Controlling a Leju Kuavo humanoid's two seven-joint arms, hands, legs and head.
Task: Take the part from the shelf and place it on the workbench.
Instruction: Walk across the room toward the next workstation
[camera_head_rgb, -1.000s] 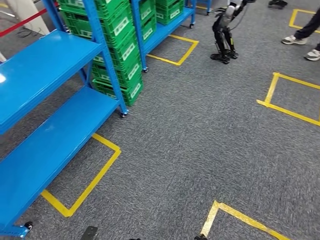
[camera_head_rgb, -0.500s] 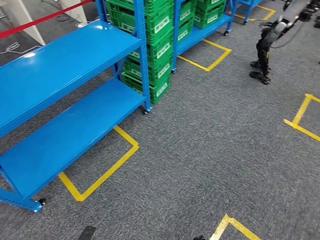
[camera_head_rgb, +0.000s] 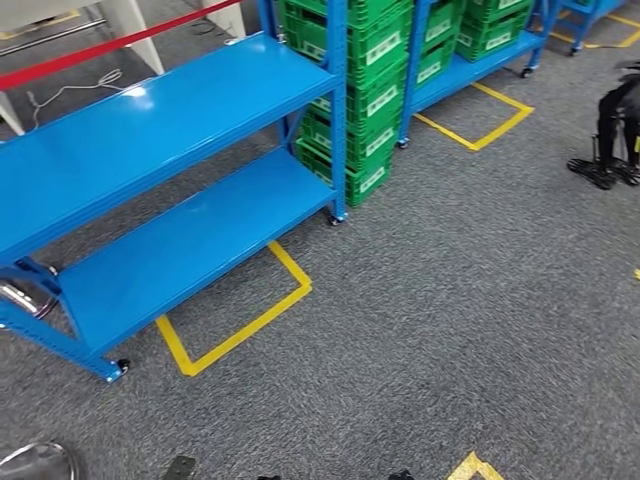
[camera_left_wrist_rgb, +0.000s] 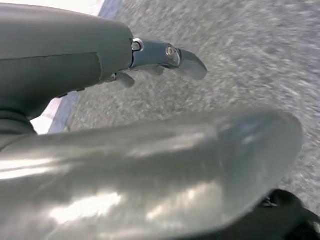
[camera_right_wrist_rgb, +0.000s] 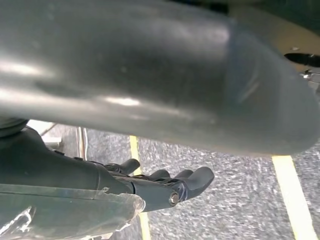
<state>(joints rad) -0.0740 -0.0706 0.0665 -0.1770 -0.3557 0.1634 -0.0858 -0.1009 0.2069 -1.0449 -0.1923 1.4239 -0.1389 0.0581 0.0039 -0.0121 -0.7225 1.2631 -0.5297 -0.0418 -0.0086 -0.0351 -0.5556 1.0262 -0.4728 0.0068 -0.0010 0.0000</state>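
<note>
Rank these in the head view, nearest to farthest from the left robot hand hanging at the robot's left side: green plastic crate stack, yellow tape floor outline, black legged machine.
From the left robot hand:
1. Yellow tape floor outline, lower left of the floor.
2. Green plastic crate stack, upper middle.
3. Black legged machine, far right.

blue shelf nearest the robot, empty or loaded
Empty: both decks of the blue shelf are bare in the head view. The green crates sit on the floor beside it and in the next rack.
</note>
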